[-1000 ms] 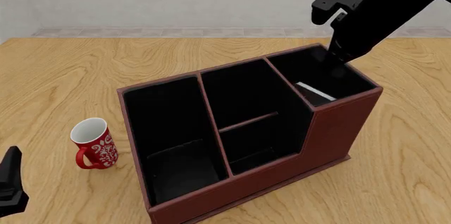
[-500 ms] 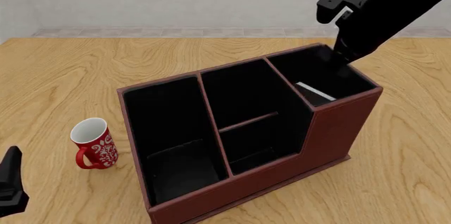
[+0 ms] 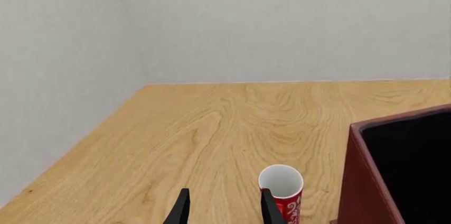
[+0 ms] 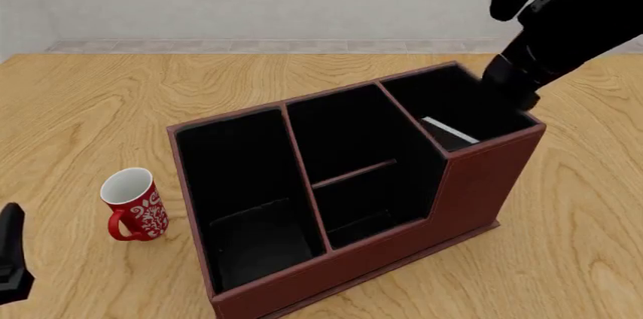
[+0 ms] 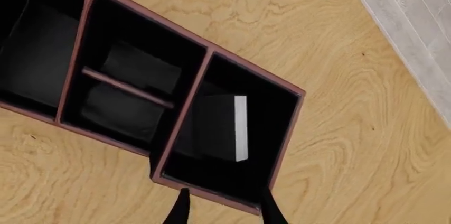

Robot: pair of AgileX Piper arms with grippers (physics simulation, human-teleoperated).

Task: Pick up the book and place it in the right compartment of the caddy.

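Note:
The black book with white page edges lies inside the caddy's small right compartment, free of any gripper. The reddish-brown caddy stands mid-table; its rim also shows in the right wrist view and one wall in the left wrist view. My right gripper is open and empty, above the compartment's outer edge; in the front view it hangs over the caddy's far right corner. My left gripper is open and empty at the near left.
A red mug with a white inside stands upright on the wooden table just left of the caddy, close in front of my left gripper. The caddy's wide left section and shelf-divided middle section hold nothing visible.
My right arm has risen and drawn back to the right, away from the right compartment. The book has stayed in the compartment. My left gripper has shifted slightly left at the frame's edge.

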